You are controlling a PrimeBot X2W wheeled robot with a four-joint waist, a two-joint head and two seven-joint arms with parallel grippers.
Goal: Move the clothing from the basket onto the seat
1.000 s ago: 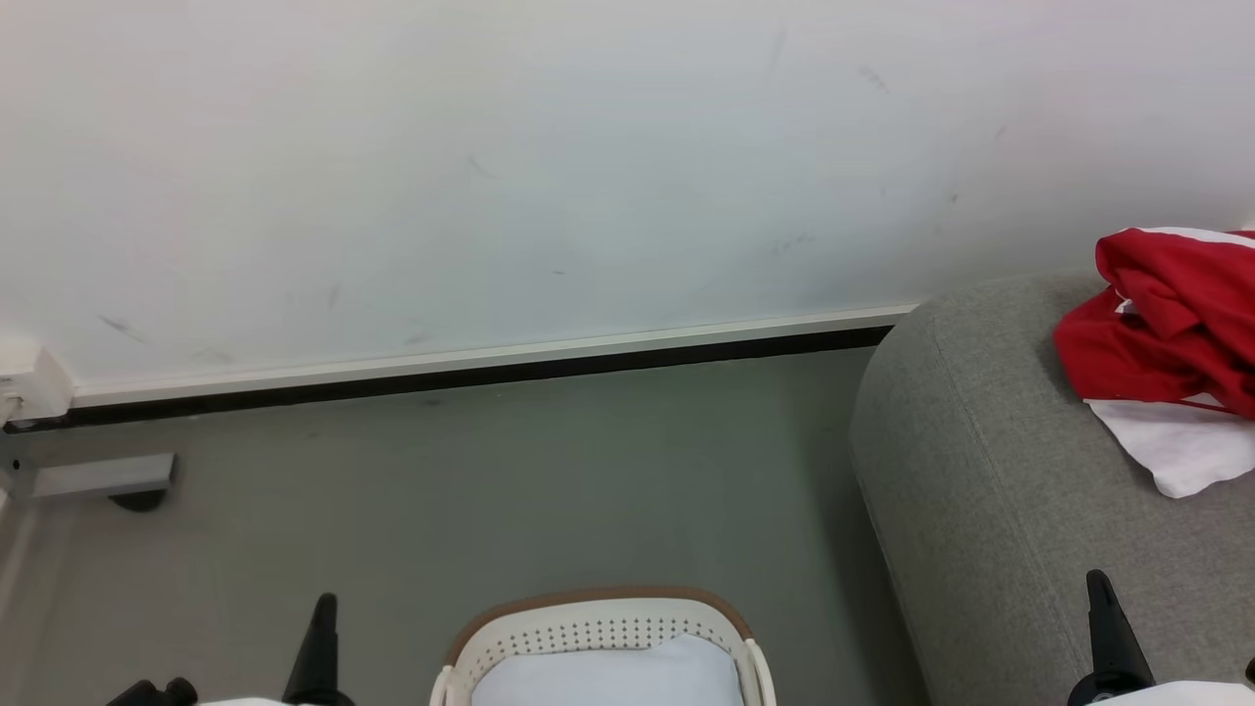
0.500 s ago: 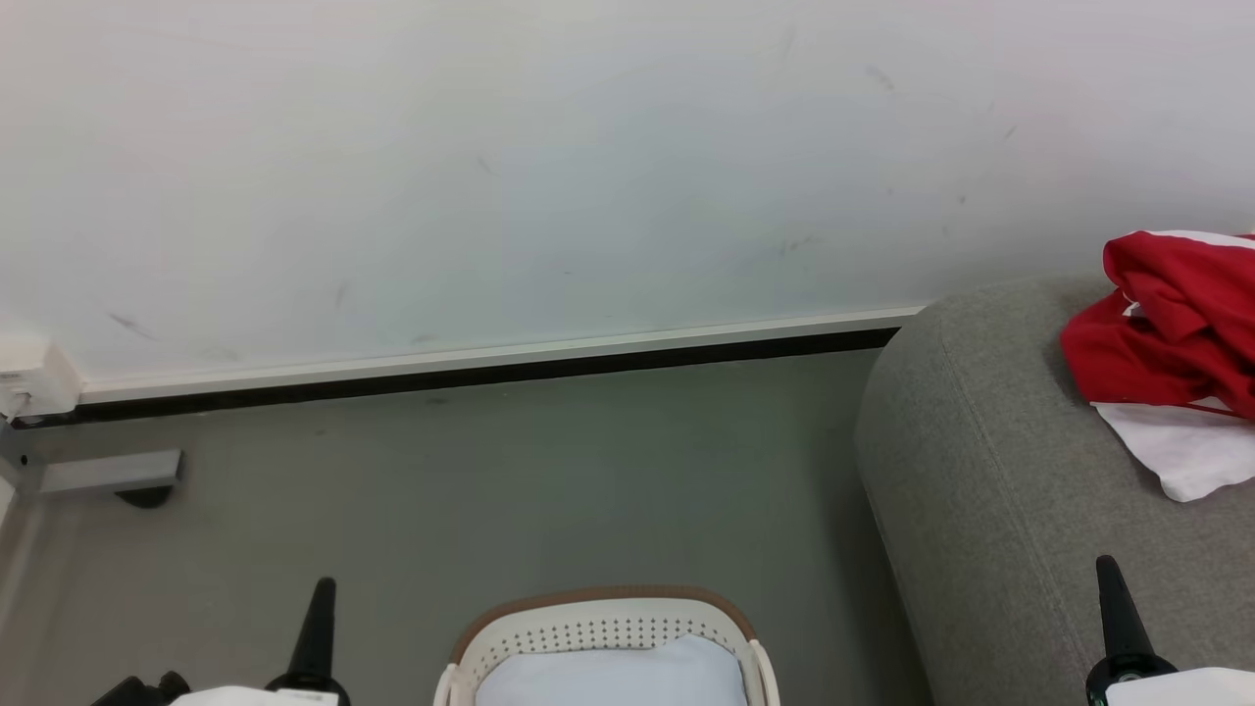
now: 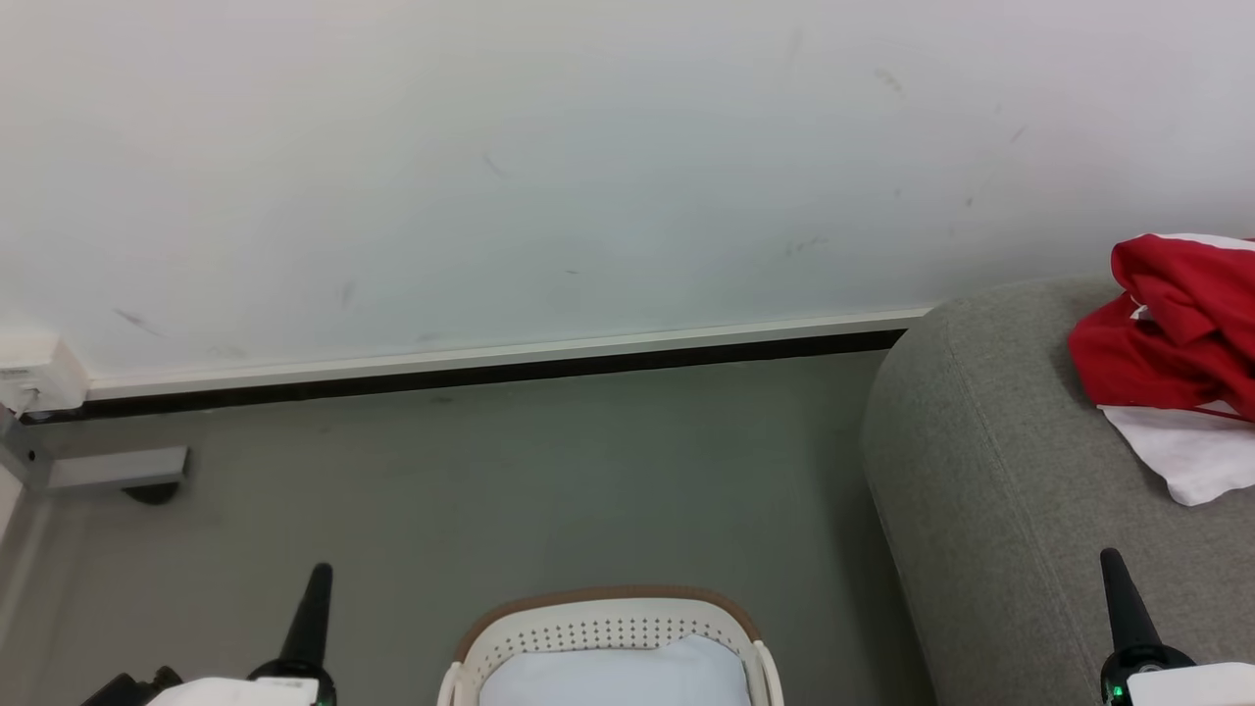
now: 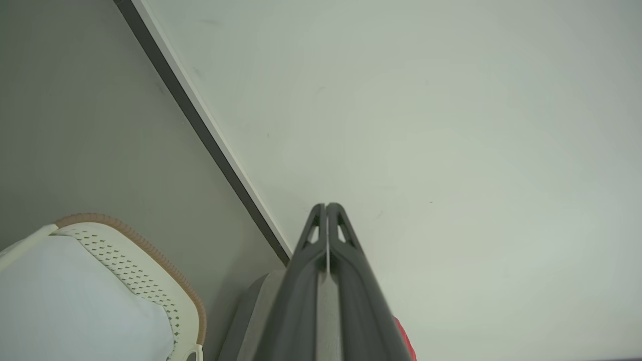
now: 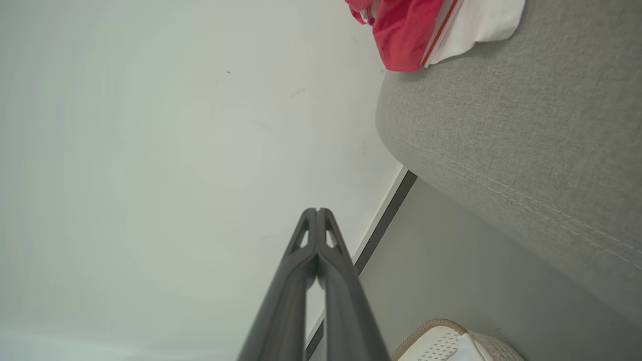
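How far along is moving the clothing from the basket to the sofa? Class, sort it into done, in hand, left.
Done: red clothing lies on the grey sofa. In hand: nothing; left tool and right tool are shut, empty. Left: probably nothing; the basket in its visible part holds a pale sheet, no red, though its near end is out of frame.

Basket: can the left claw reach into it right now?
Probably yes. The left claw hangs shut just beside the basket, nothing stands between them, and the basket's top is open, with a pale sheet inside.
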